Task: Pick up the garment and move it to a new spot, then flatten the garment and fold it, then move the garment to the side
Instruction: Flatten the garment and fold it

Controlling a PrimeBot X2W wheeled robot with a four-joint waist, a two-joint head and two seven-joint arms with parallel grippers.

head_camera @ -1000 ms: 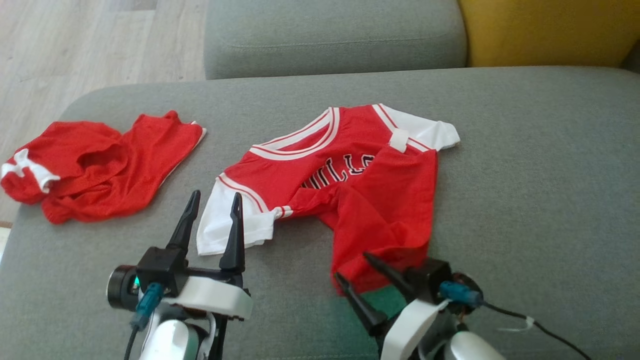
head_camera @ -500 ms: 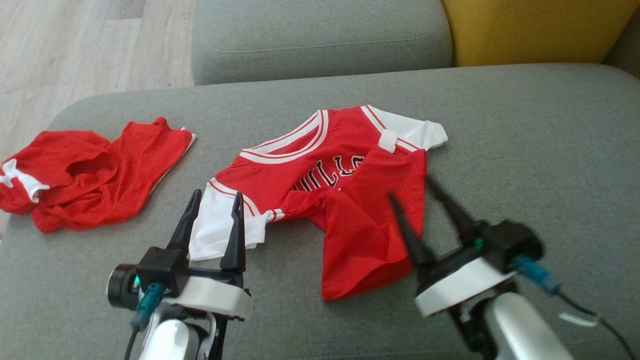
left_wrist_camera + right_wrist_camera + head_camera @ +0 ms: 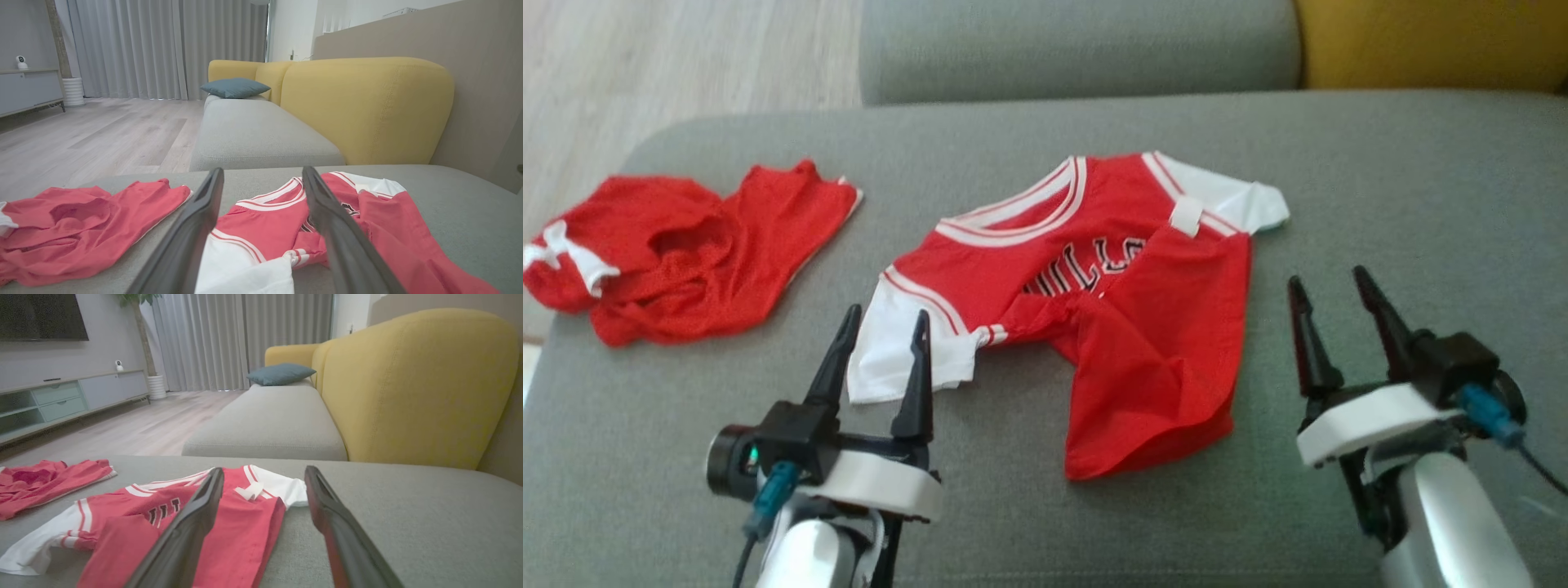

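Site: grey sofa seat (image 3: 1380, 180), with a second grey seat (image 3: 1078, 41) and a yellow backrest (image 3: 1421, 41) beyond it. Wood floor (image 3: 686, 57) shows at the far left.

Jersey (image 3: 1013, 269): red, with white sleeves and a striped collar. It lies about mid-seat, collar away from the robot. It is not flat: the lower body is folded up and bunched over the right half of the chest, covering part of the black lettering. One white sleeve points toward the robot's left side; the other lies at the jersey's far right corner.

Shorts (image 3: 686, 253): red with white trim, crumpled at the seat's left edge, apart from the jersey.

Left gripper (image 3: 887, 312): jaws spread wide, gripping nothing. The fingers point at the near white sleeve, and in the left wrist view the sleeve's edge shows between them. Contact with the cloth cannot be confirmed.

Right gripper (image 3: 1326, 278): jaws spread wide, empty. It stands over bare seat just right of the jersey's folded side, clear of the cloth.

Background, wrist views: blue cushion (image 3: 235, 87) on the further seat, grey curtains (image 3: 163, 45), low cabinet (image 3: 61, 396) along the wall.
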